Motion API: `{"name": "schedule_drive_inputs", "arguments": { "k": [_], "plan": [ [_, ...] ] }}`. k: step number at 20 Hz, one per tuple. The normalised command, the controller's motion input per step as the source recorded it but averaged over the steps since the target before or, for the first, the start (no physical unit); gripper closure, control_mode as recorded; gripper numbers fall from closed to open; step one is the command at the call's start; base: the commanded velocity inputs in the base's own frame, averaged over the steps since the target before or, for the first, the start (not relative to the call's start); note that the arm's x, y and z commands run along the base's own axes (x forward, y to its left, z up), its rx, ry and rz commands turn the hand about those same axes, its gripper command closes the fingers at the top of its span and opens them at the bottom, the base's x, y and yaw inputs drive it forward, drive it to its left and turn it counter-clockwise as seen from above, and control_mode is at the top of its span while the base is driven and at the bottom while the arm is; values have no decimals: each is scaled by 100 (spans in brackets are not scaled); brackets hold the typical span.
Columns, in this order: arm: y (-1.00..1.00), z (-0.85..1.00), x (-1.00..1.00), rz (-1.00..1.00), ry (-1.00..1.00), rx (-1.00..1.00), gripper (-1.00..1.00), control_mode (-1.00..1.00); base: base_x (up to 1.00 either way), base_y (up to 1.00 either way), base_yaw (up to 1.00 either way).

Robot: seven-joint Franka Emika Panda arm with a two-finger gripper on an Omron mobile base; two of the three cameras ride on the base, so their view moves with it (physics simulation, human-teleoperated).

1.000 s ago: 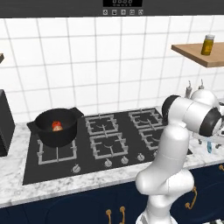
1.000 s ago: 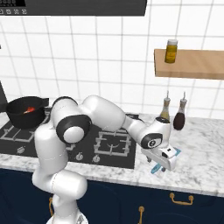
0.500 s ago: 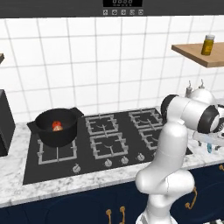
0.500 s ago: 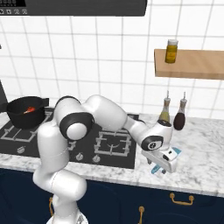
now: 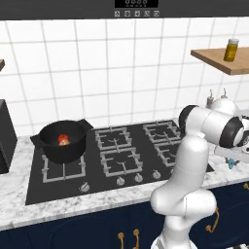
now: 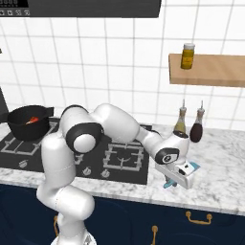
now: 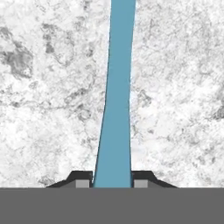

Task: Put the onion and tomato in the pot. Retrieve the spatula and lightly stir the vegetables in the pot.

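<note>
The light blue spatula (image 7: 117, 87) lies along the marble counter right of the stove, its slim handle running up between my finger tips. My gripper (image 7: 112, 183) points down at the counter and its fingers press both sides of the handle. In the right base view, the spatula's head (image 6: 194, 166) sticks out beside the hand and my gripper (image 6: 170, 182) is just above it. The black pot (image 5: 63, 146) stands on the stove's far left burner. Inside it is the red tomato (image 5: 63, 140), with an orange patch of onion against it that is hard to separate.
One yellowish and one dark bottle (image 6: 181, 122) (image 6: 196, 128) stand on the counter just behind my hand. A wooden shelf (image 6: 210, 72) with a yellow jar (image 6: 188, 56) hangs above. The black stove (image 5: 121, 155) lies between the pot and the spatula. A dark appliance (image 5: 6, 138) stands at far left.
The hand has barely shifted over the spatula. The pot and the vegetables have stayed where they were.
</note>
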Motion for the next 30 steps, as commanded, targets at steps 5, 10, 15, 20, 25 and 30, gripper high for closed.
{"name": "schedule_drive_inputs", "arguments": {
  "k": [5, 10, 15, 20, 25, 30],
  "plan": [
    [30, 27, 0, 14, -5, 3, 100, -100, 0, 0, 0],
    [40, 58, 0, 14, -12, 0, 100, -100, 0, 0, 0],
    [32, 46, 0, 14, -9, 0, 100, -100, 0, 0, 0],
    [43, 20, 2, 17, -4, -2, 100, -100, 0, 0, 0],
    [37, 73, 1, 17, -12, 0, 100, -100, 0, 0, 0],
    [68, 61, 10, 39, -1, -5, 100, -100, 0, 0, 0]
  ]
}}
